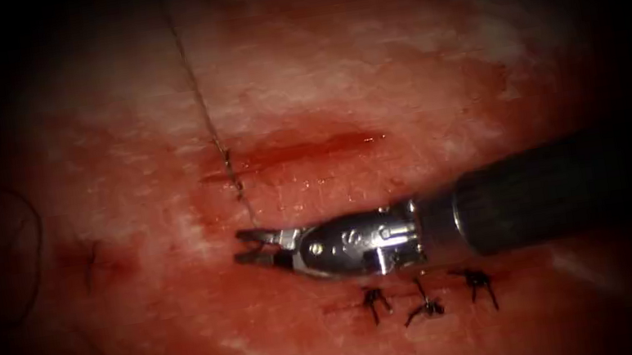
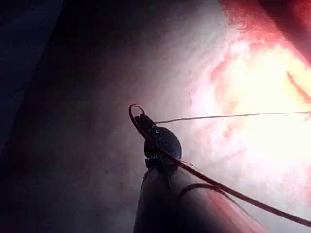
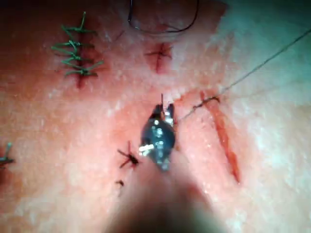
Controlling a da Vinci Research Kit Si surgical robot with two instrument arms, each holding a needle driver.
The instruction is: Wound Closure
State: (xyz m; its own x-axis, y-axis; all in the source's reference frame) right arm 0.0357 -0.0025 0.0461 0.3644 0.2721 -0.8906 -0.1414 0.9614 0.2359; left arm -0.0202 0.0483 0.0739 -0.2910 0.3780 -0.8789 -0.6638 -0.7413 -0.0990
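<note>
Right tool (image 1: 247,247) parts its fingers on the thread (image 1: 199,95) below the cut (image 1: 304,151).
We see the left tool (image 2: 146,127) clasping the thread, off the tissue (image 1: 367,71); knotted stitches (image 1: 423,296) sit nearby.

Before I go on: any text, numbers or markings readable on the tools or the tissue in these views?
None readable. The right tool's pincer has a faint mark stamped on its metal wrist, too small and blurred to read. The left tool's pincer, holding the thread, shows no marking. The tissue, the cut, the thread and the knotted stitches carry no lettering.
</note>
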